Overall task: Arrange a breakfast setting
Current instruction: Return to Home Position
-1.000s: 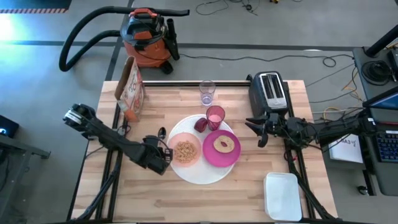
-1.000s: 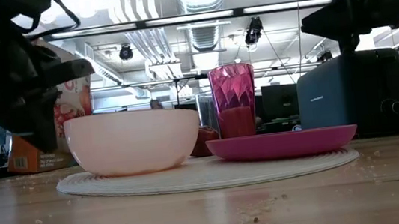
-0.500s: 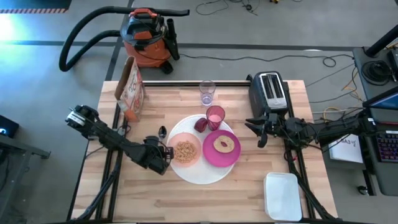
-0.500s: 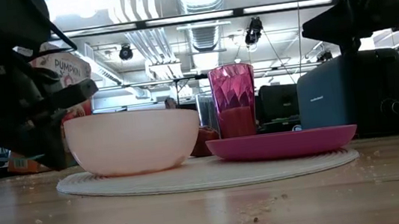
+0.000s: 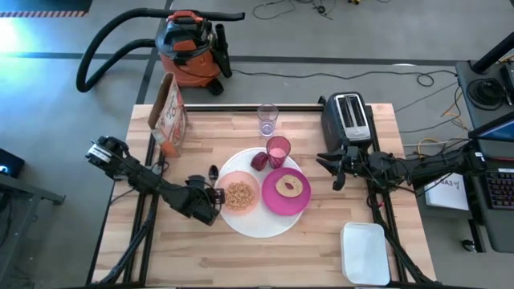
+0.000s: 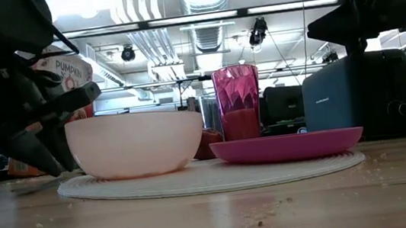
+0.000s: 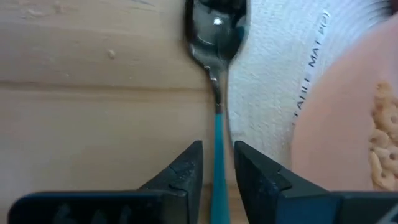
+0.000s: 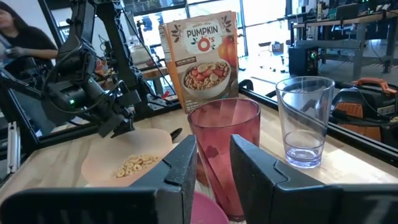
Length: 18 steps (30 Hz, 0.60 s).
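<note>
The large white table mat lies at mid-table. It bears the pale pink bowl with cereal and the magenta plate. The pink cup stands on the mat's far edge and the clear glass behind the mat. The teal-handled spoon lies on the table along the mat's left rim. My left gripper is low at the table, open by a narrow gap, with a finger on each side of the spoon's handle. My right gripper waits above the table by the toaster, narrowly open and empty.
A cereal box stands at the far left and a dark toaster at the far right. A white lidded container sits at the near right. A dark red fruit lies by the cup. A person is beyond the table.
My left gripper has gone down to the table beside the pink bowl, at the mat's left rim.
</note>
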### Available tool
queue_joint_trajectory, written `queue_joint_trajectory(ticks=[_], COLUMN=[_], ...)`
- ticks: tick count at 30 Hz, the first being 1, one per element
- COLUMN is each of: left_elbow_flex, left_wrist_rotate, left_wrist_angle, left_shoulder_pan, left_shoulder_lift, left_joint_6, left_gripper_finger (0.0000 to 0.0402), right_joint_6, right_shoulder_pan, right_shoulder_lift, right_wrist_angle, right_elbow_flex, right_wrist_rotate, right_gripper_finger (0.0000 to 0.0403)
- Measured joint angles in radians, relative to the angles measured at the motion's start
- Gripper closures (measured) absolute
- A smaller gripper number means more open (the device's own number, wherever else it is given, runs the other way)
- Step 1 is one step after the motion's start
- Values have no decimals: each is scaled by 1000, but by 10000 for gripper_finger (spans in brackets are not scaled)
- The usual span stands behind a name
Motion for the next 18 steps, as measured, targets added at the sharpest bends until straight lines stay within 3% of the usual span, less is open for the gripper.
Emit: queue_joint_trajectory(ticks=[5,11,15,18], left_elbow_flex=[27,150,250,298], left_wrist_rotate=[7,13,-19,-90], left_wrist_angle=[-63,-428,-632,-635], left_shoulder_pan=[0,-9,-13,-13], left_shoulder_lift=[-29,-130,-204,-263], left_joint_6=[43,67,205,406], left_gripper_finger=[313,311,310,310], right_joint_6=[0,-1,-1,-1], right_shoulder_pan=[0,0,0,0], right_shoulder_lift=[0,0,0,0], right_wrist_angle=[0,-1,-2,-4], right_elbow_flex=[0,0,0,0], right_wrist_rotate=[0,0,0,0], right_gripper_finger=[312,319,324,325])
